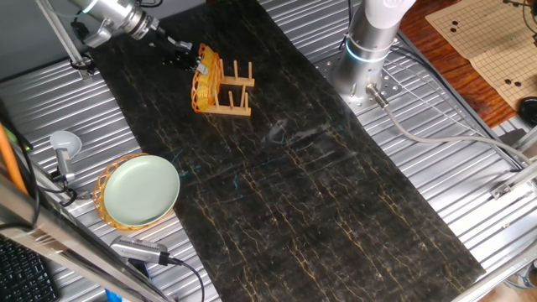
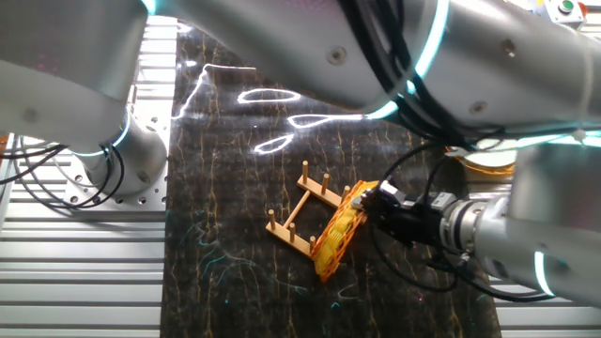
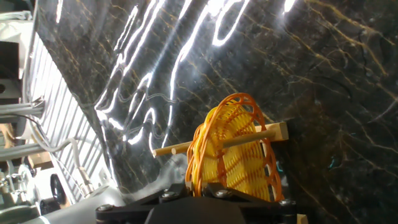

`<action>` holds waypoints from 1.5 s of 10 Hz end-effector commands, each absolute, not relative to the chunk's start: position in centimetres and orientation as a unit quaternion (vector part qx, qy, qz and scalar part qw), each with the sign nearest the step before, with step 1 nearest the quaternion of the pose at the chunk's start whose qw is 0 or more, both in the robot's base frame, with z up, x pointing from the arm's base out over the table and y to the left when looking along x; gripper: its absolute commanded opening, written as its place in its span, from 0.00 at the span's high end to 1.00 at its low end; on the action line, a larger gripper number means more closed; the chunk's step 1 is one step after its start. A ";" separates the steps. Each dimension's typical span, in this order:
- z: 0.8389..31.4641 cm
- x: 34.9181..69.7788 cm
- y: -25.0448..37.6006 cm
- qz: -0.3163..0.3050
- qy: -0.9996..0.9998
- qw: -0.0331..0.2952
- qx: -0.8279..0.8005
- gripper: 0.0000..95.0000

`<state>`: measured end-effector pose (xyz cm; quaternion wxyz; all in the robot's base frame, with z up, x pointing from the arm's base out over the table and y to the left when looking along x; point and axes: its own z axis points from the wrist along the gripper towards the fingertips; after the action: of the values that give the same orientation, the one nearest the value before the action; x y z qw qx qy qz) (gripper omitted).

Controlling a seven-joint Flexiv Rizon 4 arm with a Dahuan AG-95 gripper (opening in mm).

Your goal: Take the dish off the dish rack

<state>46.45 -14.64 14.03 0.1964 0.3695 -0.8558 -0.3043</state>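
The orange-yellow woven dish stands on edge in the small wooden dish rack at the far end of the dark mat. My gripper reaches in from the left at the dish's top rim. In the other fixed view the dish leans at the near end of the rack, with the gripper at its upper right edge. In the hand view the dish fills the lower centre, a rack rail crosses it, and the gripper has a finger on each side of the rim, closed on it.
A pale green plate lies in another wicker dish at the mat's left edge. The arm's base stands at the back right. A game board is at the far right. Ribbed metal table flanks the dark mat.
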 end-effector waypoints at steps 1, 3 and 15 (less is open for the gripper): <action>13.6 46.6 -14.6 -0.299 -0.857 0.195 0.371 1.00; 13.6 46.6 -14.6 -0.298 -0.859 0.188 0.371 1.00; 13.6 46.6 -14.6 -0.303 -0.858 0.193 0.368 1.00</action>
<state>46.25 -14.51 13.75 0.1900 0.3678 -0.8583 -0.3031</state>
